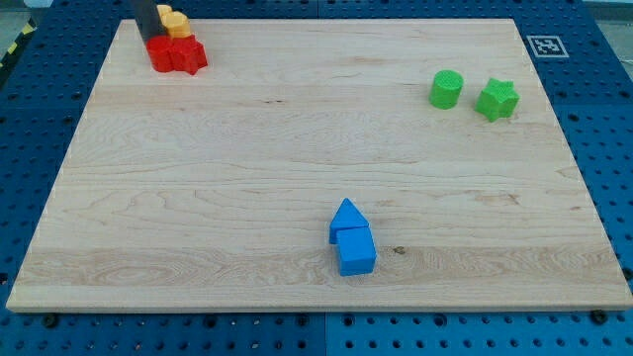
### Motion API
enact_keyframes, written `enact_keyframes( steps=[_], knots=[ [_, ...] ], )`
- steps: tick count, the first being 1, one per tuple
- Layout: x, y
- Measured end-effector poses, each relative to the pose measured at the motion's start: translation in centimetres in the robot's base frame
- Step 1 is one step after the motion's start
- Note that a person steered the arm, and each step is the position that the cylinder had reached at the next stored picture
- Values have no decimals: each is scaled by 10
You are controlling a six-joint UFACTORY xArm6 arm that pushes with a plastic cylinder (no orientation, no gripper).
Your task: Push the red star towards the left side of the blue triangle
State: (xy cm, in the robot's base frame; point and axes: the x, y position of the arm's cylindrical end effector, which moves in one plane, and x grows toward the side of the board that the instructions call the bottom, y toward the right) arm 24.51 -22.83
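Observation:
The red star (188,55) lies at the board's top left, touching another red block (161,54) on its left. My tip (148,37) is at the top left, right behind the red blocks and beside the yellow blocks (175,22). The blue triangle (346,215) lies low in the middle of the board, with a blue cube (356,252) touching its lower edge. The rod's upper part runs out of the view's top.
A green cylinder (446,89) and a green star (497,99) lie at the right of the wooden board (297,148). A fiducial marker (545,45) sits on the board's top right corner. Blue perforated table surrounds the board.

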Motion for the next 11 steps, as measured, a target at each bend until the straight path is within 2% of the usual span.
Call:
enact_keyframes(
  steps=[3, 10, 11],
  knots=[
    [33, 77],
    [249, 227],
    [252, 238]
  ],
)
